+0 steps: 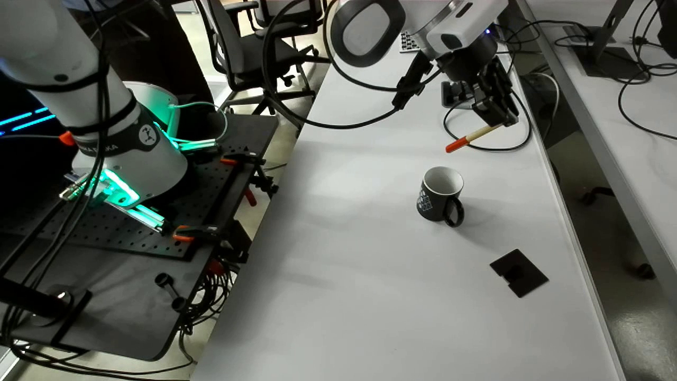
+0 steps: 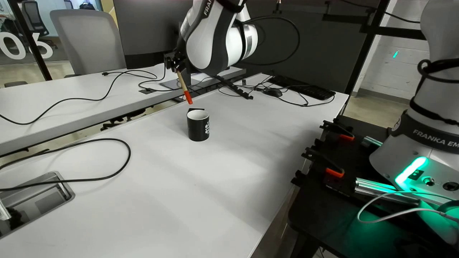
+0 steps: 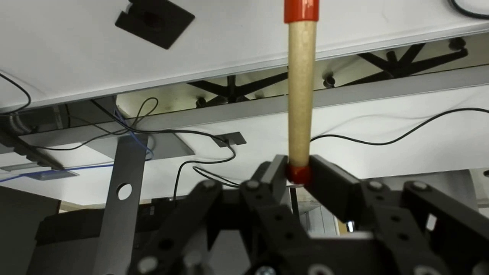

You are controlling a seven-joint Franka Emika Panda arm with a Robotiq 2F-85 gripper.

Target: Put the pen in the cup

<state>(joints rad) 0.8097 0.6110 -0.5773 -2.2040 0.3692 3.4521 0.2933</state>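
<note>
The pen is a pale wooden stick with a long red end (image 1: 470, 137); it also shows in an exterior view (image 2: 184, 87) and the wrist view (image 3: 301, 88). My gripper (image 3: 298, 168) is shut on its short red rear end. In both exterior views the gripper (image 1: 506, 120) (image 2: 175, 68) holds it in the air, tilted, with the long red end lower and free. The black cup (image 1: 431, 203) (image 2: 198, 130) stands upright on the table, its whitish mouth up. The pen is above and apart from it. The cup is out of the wrist view.
A flat black square piece (image 1: 518, 272) (image 3: 154, 21) lies near the cup by the table edge. A black cable loop (image 1: 529, 132) (image 2: 129, 154) lies on the table. A second table (image 2: 64, 104) with a monitor and cables stands across a gap.
</note>
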